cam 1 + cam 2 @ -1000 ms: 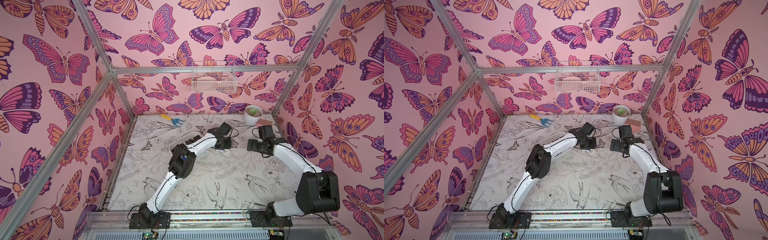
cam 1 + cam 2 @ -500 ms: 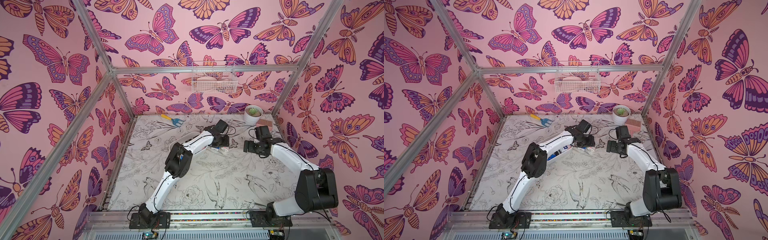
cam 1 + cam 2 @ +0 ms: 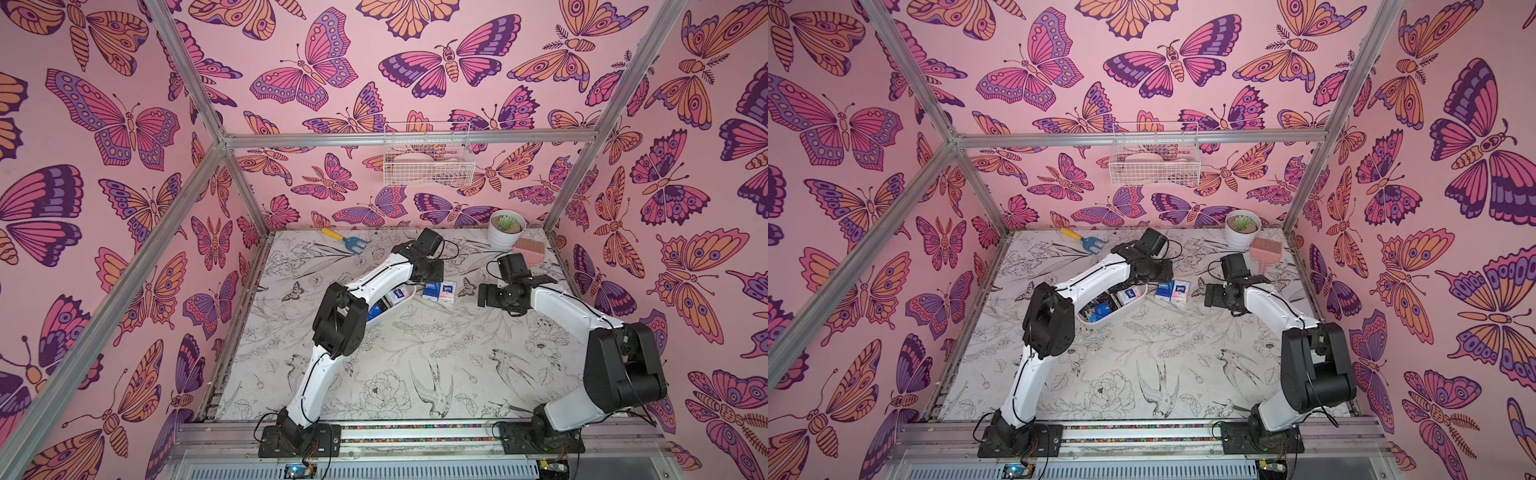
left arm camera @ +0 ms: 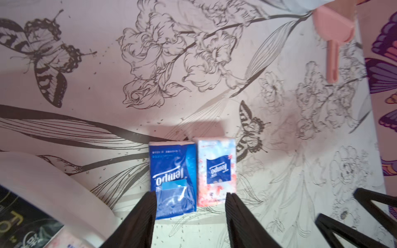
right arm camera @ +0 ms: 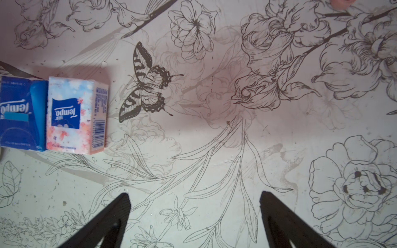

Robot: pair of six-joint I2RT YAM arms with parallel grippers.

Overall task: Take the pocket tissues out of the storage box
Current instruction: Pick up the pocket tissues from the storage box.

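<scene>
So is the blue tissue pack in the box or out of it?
Out. The blue pack lies flat on the table beside the pink pack, clear of the box; the left gripper has its jaws open above it.

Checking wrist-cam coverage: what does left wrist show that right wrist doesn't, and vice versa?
Left wrist only: the rim of the storage box with a black packet inside, and the open left gripper. Right wrist only: the barcode on the edge of the pink floral packet. Both: that packet and the blue packet side by side on the table, next to a printed butterfly.
</scene>
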